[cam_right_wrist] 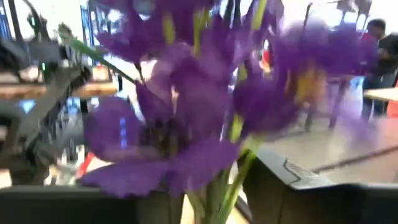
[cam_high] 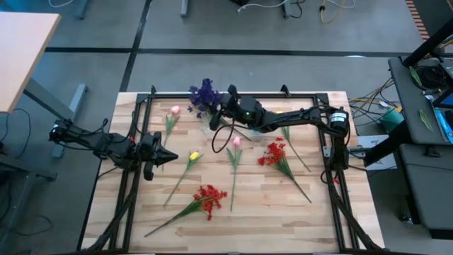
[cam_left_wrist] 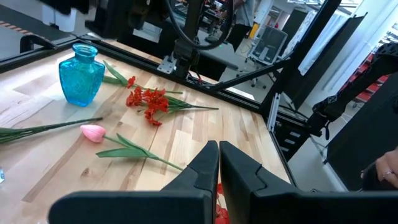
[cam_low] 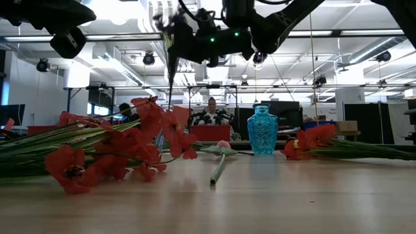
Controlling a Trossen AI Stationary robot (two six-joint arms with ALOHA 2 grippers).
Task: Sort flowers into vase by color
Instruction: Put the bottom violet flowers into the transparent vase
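A purple flower cluster (cam_high: 204, 93) stands high near the table's far edge and fills the right wrist view (cam_right_wrist: 186, 106). Its green stems (cam_right_wrist: 219, 186) run down between the fingers of my right gripper (cam_high: 225, 106), which stand apart on either side; I cannot tell whether a finger touches them. On the wood lie two pink tulips (cam_high: 175, 111) (cam_high: 236, 142), a yellow tulip (cam_high: 195, 156) and two red clusters (cam_high: 274, 154) (cam_high: 210, 197). A blue glass vase (cam_low: 262, 130) (cam_left_wrist: 81, 73) stands upright beneath my right arm. My left gripper (cam_high: 170, 157) (cam_left_wrist: 218, 158) waits shut at the table's left, touching nothing.
A black frame rail (cam_high: 304, 95) runs round the table's far and side edges. Cables and a desk (cam_high: 425, 78) lie beyond the right edge. A person (cam_low: 211, 112) sits in the room behind. Bare wood (cam_high: 283, 219) shows at the near right.
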